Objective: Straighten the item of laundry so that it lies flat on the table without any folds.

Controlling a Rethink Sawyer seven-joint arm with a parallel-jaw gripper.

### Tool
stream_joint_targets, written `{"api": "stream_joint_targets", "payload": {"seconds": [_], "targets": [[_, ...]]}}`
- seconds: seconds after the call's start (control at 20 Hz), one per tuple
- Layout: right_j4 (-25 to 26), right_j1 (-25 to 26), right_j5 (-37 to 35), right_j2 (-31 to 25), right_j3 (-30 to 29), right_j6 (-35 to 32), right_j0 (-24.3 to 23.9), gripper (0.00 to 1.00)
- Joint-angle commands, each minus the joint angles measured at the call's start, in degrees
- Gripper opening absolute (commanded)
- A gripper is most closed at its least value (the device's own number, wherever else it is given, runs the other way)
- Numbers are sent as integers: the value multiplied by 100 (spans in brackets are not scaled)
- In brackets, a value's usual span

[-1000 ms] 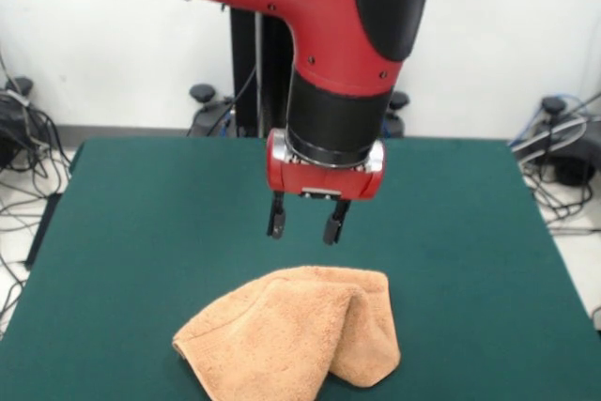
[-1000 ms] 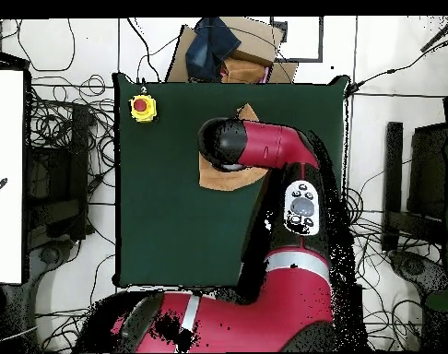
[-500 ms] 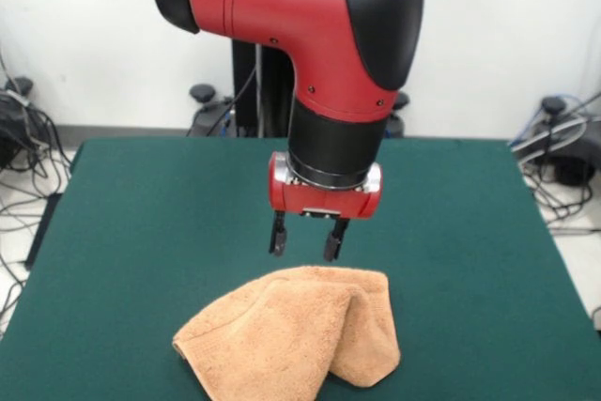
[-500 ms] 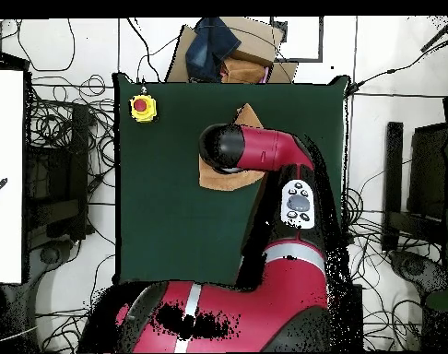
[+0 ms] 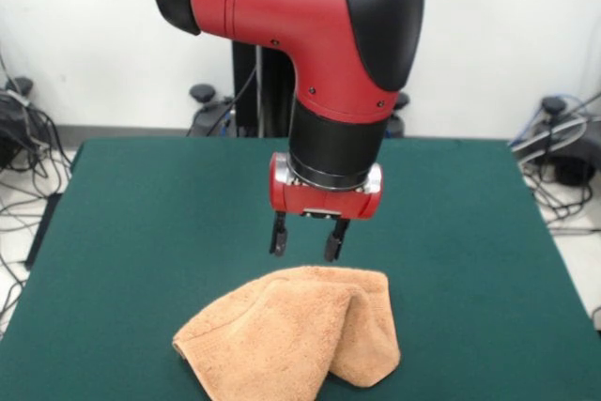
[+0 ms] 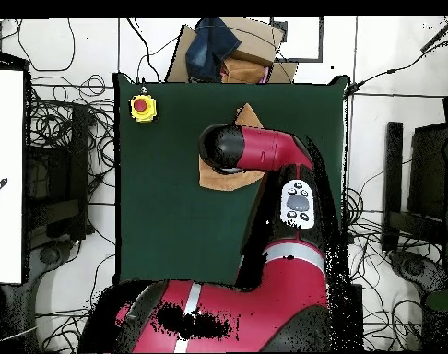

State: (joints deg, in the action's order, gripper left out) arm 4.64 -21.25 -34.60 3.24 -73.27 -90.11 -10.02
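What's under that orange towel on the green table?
Only the table shows around the towel. The towel is folded over itself, so its inner layers and anything beneath are hidden. The open gripper hangs above it.

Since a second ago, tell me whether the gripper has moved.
Yes. The gripper has dropped slightly toward the towel in the front view, its open tips now just above the towel's far edge.

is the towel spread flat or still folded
Folded. The towel lies bunched on the table, one side doubled over into a raised hump with a crease down its middle. The open claw hangs just above its far edge.
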Motion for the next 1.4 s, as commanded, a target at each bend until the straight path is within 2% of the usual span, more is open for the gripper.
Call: {"api": "stream_joint_targets", "payload": {"seconds": [0.05, 0.5, 0.8, 1.05, 1.4], "targets": [[148, 50, 414, -576, -446, -413, 50, 100], [212, 128, 947, -693, -565, -415, -25, 100], [46, 128, -159, -457, -140, -415, 178, 100], [7, 338, -241, -408, 193, -536, 261, 100], [27, 311, -155, -453, 145, -505, 287, 100]]}}
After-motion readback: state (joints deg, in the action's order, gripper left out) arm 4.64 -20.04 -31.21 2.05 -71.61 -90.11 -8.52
